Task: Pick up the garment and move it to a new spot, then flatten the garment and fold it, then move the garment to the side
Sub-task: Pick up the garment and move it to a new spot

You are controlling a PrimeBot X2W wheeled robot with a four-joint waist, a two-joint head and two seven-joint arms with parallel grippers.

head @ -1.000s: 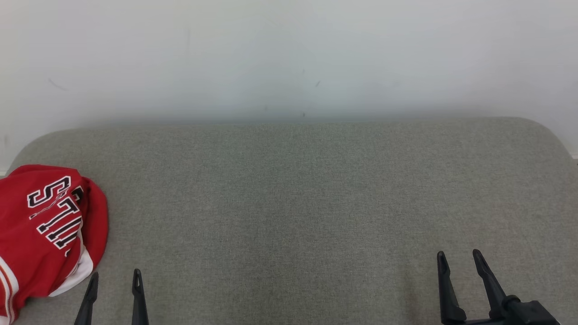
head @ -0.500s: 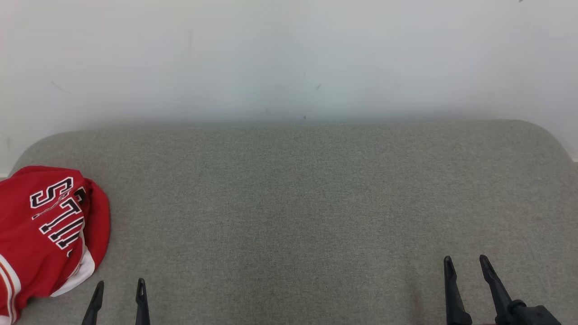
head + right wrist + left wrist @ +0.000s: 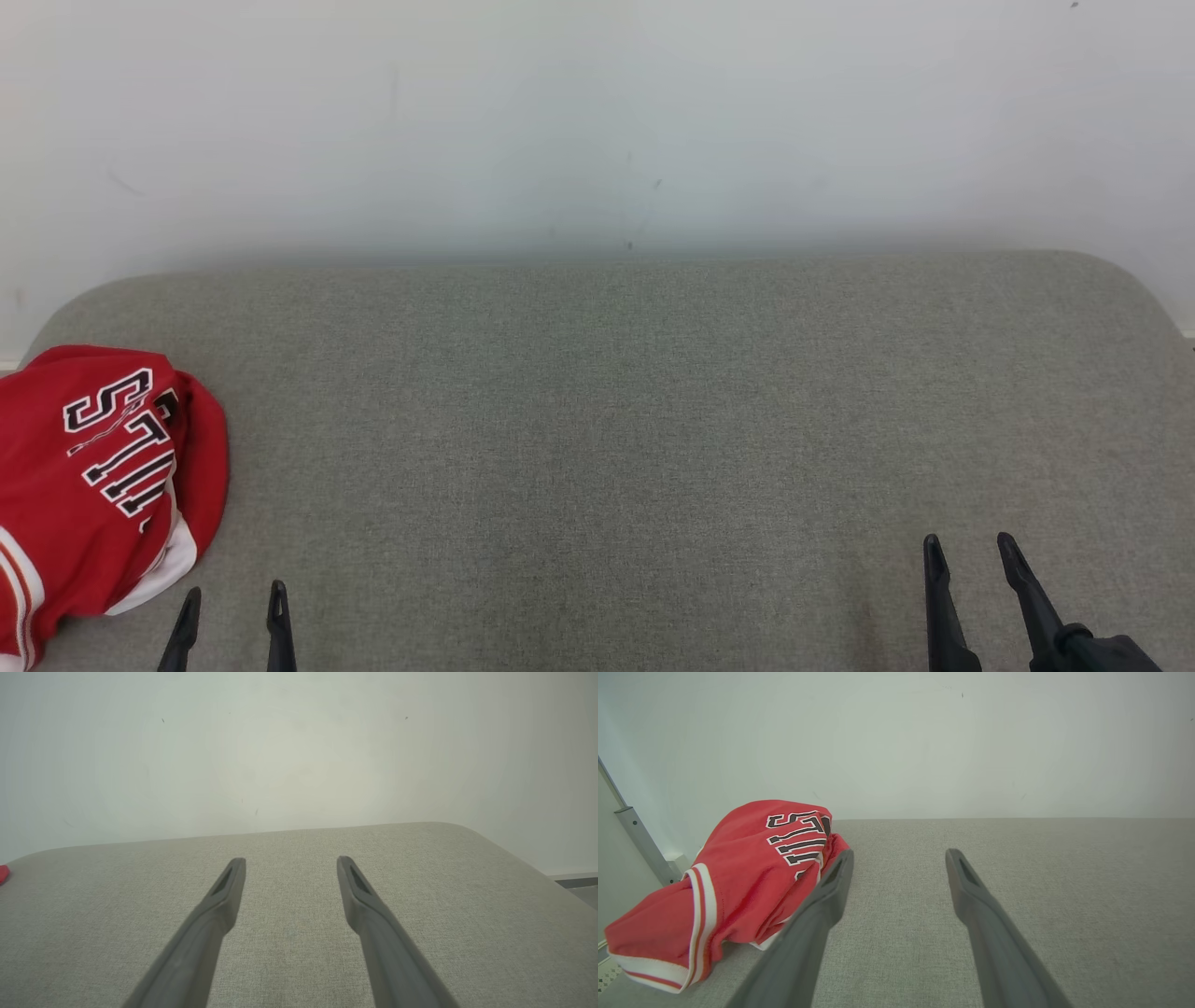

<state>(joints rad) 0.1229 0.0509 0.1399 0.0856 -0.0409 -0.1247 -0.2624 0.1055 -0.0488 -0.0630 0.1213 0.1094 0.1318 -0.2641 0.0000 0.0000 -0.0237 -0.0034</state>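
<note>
The garment (image 3: 93,485) is a red jersey with black-and-white lettering and white trim, lying bunched at the far left of the grey cushioned surface (image 3: 607,420). In the left wrist view the garment (image 3: 738,877) sits just left of my left finger. My left gripper (image 3: 233,597) is open at the lower left, close to the garment's right edge, with nothing between its fingers. My right gripper (image 3: 966,546) stands open at the lower right, empty, far from the garment. From the right wrist, a sliver of the garment (image 3: 3,873) shows at the left edge beyond my right gripper (image 3: 289,861).
A pale wall (image 3: 597,121) runs behind the surface. The surface has rounded far corners, and floor shows past its right edge (image 3: 574,886). A grey metal post (image 3: 640,840) stands left of the garment.
The picture has shifted down slightly, so the camera moved. My left gripper has dropped lower in the frame and a little left. The garment lies as before.
</note>
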